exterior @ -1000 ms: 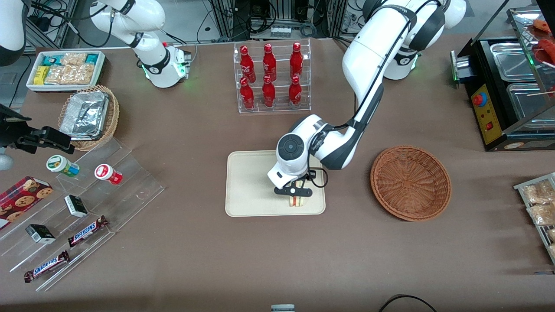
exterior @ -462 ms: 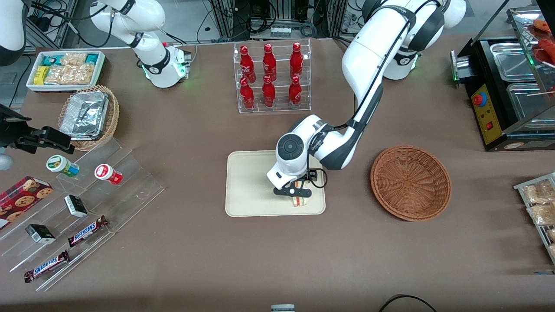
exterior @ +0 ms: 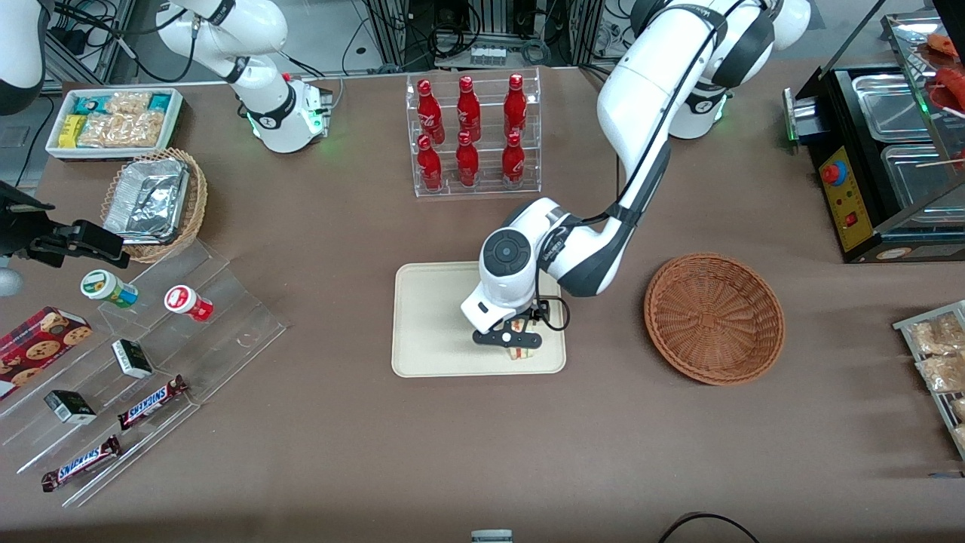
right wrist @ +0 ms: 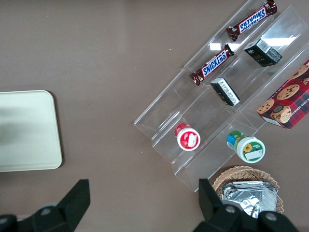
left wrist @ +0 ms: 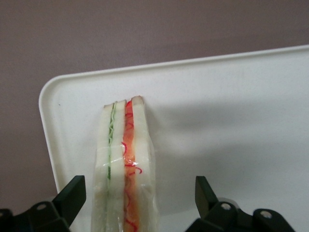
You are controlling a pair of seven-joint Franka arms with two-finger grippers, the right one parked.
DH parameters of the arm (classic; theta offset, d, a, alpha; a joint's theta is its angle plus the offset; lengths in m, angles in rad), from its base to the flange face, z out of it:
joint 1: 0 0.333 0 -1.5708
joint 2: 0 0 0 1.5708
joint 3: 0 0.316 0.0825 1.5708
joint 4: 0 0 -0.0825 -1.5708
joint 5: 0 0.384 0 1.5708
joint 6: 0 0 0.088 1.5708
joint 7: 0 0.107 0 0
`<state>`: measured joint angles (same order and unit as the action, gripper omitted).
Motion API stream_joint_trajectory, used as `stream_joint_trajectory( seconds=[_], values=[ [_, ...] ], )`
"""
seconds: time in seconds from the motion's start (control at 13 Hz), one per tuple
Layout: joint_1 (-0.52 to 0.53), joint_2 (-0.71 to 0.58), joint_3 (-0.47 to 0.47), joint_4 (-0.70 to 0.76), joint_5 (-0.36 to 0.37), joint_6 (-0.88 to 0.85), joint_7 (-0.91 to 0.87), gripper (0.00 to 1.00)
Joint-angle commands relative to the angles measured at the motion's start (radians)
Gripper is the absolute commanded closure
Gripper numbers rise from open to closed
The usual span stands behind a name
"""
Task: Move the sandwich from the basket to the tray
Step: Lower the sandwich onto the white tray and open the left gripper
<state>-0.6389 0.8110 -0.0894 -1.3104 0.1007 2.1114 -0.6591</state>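
Observation:
The sandwich (exterior: 521, 350) rests on the cream tray (exterior: 430, 317), near the tray's corner closest to the front camera and the basket. My left gripper (exterior: 510, 337) hangs just above it, open. In the left wrist view the sandwich (left wrist: 123, 169) stands on edge on the tray (left wrist: 231, 121), red and green filling showing. It sits between the spread black fingertips (left wrist: 72, 195), closer to one of them. The gripper (left wrist: 137, 193) is not pressing on it. The reddish-brown basket (exterior: 714, 317) stands empty beside the tray, toward the working arm's end. The right wrist view shows a tray corner (right wrist: 29, 130).
A clear rack of red bottles (exterior: 471, 136) stands farther from the camera than the tray. A stepped acrylic shelf with snacks (exterior: 151, 332), a foil-lined basket (exterior: 154, 200) and a white snack bin (exterior: 113, 121) lie toward the parked arm's end. A black food warmer (exterior: 882, 151) stands at the working arm's end.
The gripper has opened and let go of the sandwich, which now rests on the tray. The wrist has drawn slightly away from it.

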Motion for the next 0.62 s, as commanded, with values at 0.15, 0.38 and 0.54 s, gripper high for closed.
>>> stream_joint_trajectory(
  seconds=[0.15, 0.38, 0.54],
  values=[
    [0.042, -0.104, 0.007, -0.007, 0.019, -0.043, -0.011, 0.0],
    [0.122, -0.183, 0.005, -0.006, 0.011, -0.118, 0.018, 0.0],
    [0.172, -0.237, 0.004, -0.007, 0.001, -0.192, 0.048, 0.0]
  ],
)
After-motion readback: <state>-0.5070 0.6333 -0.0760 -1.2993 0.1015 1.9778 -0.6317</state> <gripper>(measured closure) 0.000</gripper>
